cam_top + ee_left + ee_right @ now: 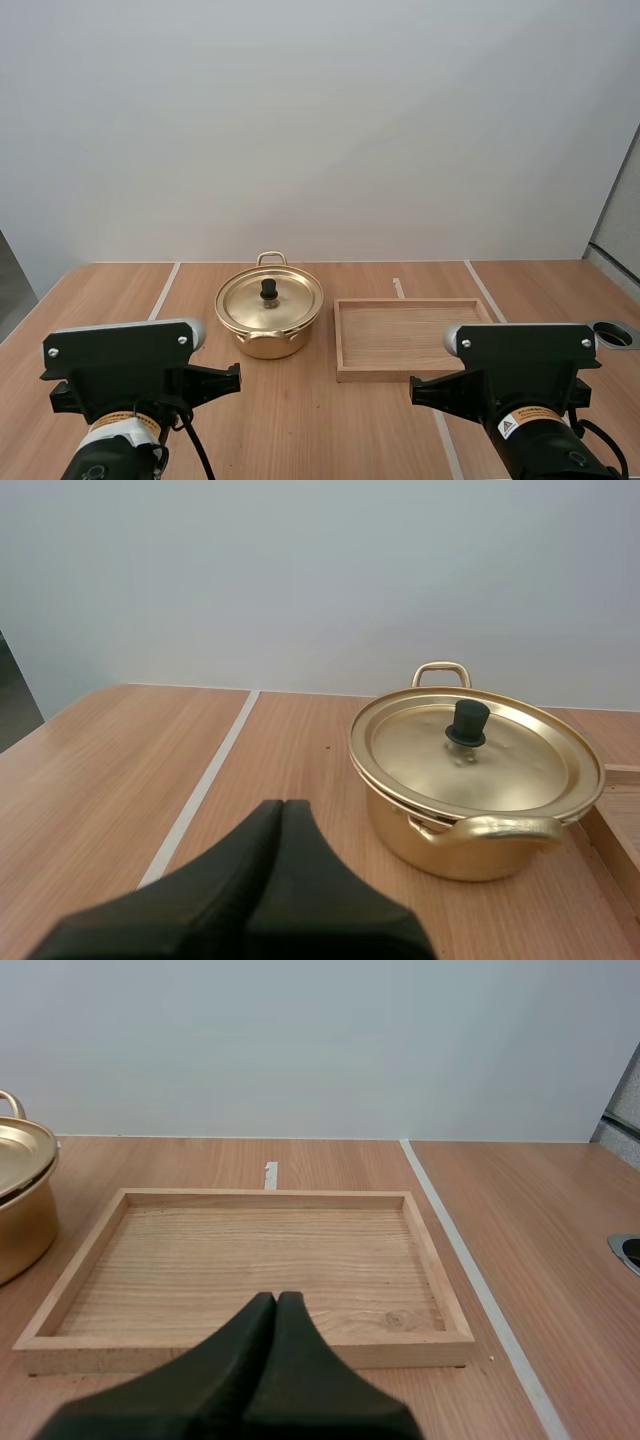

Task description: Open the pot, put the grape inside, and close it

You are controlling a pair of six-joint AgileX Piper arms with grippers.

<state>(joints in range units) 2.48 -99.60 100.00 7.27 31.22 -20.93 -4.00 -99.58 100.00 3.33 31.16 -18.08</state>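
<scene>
Where the pot stands: the gold pot (pixel 269 320) sits mid-bench (pixel 300 430), with one loop handle at its 12 o'clock and the other at its 6 o'clock.
Lid: the lid (pixel 285 305) lies flat and centred on the rim, its black knob (pixel 269 289) upright.
Tray: the wooden tray (pixel 400 335) lies just beside the pot at the pot's 3 o'clock, apart from it.
Left gripper: my left gripper (pixel 282 805) hangs near the pot's 7 o'clock, well short of it, with its fingers pressed together on nothing.
Right gripper: my right gripper (pixel 277 1298) hangs at the tray's 6 o'clock, just short of its near wall, with its fingers likewise pressed together and holding nothing.
Grape: the seated lid hides the pot's inside, so I cannot tell whether the grape is in there.
Step in hand: as I judge it, none is under way, since both arms are held back from the pot. A closed pot fits a grape already shut inside, and equally a pot that awaits opening.
Next move: the pictures do not settle it. Any approach to the lid would call for fingers spread to straddle the small knob from 12 o'clock above.
</scene>
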